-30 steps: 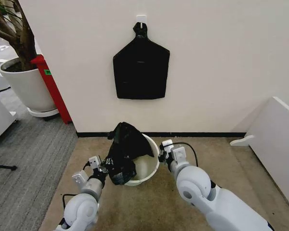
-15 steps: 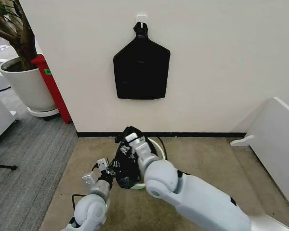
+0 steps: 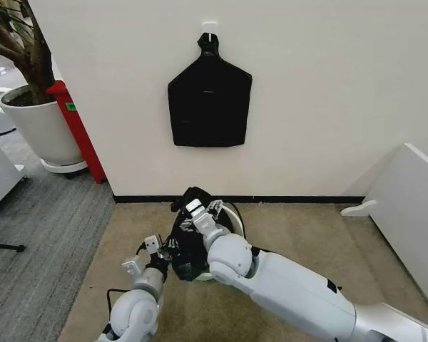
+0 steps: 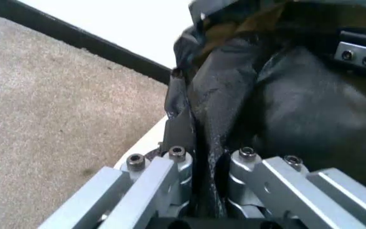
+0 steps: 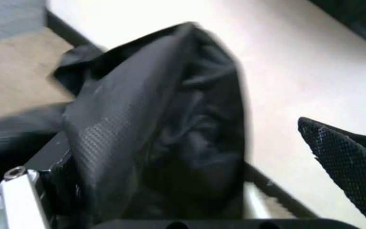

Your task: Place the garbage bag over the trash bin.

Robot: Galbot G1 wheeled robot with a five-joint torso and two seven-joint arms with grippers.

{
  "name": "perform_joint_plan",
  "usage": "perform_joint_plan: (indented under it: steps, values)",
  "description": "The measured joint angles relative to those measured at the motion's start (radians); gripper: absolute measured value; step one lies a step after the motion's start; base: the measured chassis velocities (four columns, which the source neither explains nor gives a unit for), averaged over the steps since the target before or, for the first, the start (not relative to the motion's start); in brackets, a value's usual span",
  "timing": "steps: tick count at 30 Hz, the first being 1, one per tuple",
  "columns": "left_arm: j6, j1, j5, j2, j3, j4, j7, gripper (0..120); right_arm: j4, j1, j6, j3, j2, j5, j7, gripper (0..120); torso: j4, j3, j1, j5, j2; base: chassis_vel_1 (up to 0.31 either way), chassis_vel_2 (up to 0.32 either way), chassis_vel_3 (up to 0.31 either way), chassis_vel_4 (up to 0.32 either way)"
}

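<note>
Standing near the wall's baseboard (image 3: 285, 199) on open carpet (image 3: 299, 235), the bin (image 3: 235, 214) carries the bag (image 3: 187, 246) draped over its near-left rim. Right gripper (image 3: 203, 209), fingers apart, reaches over the bag; left gripper (image 4: 205, 160) clamps its fold.

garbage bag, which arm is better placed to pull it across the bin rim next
Probably right: the right gripper is at the garbage bag's top over the trash bin, while the left gripper pins its near edge.
</note>
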State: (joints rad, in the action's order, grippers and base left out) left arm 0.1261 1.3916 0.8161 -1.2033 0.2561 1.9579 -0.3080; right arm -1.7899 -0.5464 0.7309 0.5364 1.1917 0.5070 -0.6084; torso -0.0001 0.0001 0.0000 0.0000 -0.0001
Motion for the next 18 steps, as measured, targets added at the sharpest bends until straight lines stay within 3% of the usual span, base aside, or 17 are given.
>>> perform_joint_plan:
  steps: [18]
  values:
    - [-0.011,0.048,-0.005,-0.016,0.051,0.041,0.014,5,0.031,-0.006,-0.001,-0.119,-0.074,0.016,0.037,100,0.0001,0.0,0.0,0.0002,0.0,0.0,0.0,0.0,0.0]
